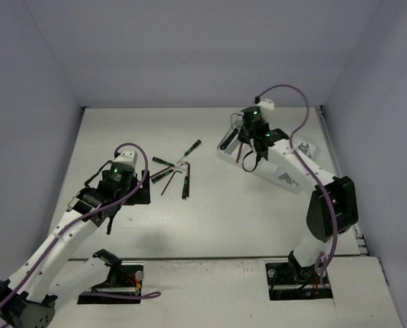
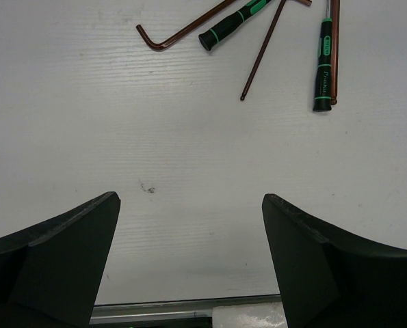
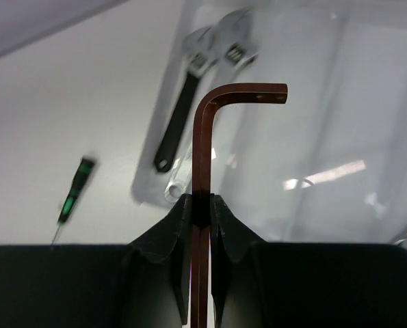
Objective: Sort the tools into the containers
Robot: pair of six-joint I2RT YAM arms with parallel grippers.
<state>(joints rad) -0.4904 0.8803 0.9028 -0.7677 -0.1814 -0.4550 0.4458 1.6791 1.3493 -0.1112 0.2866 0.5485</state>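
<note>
My right gripper point(image 3: 201, 205) is shut on a reddish-brown L-shaped hex key point(image 3: 202, 137) and holds it above the translucent white tray point(image 3: 312, 137). In the top view the key point(image 1: 239, 152) hangs below the gripper point(image 1: 242, 142) at the tray's left end point(image 1: 225, 152). A black-handled adjustable wrench point(image 3: 179, 113) and a silver wrench point(image 3: 234, 41) lie in the tray. My left gripper point(image 2: 189, 212) is open and empty over bare table. Beyond it lie hex keys point(image 2: 182, 31) and green-and-black screwdrivers point(image 2: 323, 65), which the top view shows as a cluster point(image 1: 176, 171).
Grey walls enclose the white table on three sides. Black base plates point(image 1: 131, 195) sit near the arm bases. A screwdriver point(image 3: 73, 195) lies on the table left of the tray. A purple cable point(image 1: 295, 102) loops over the right arm.
</note>
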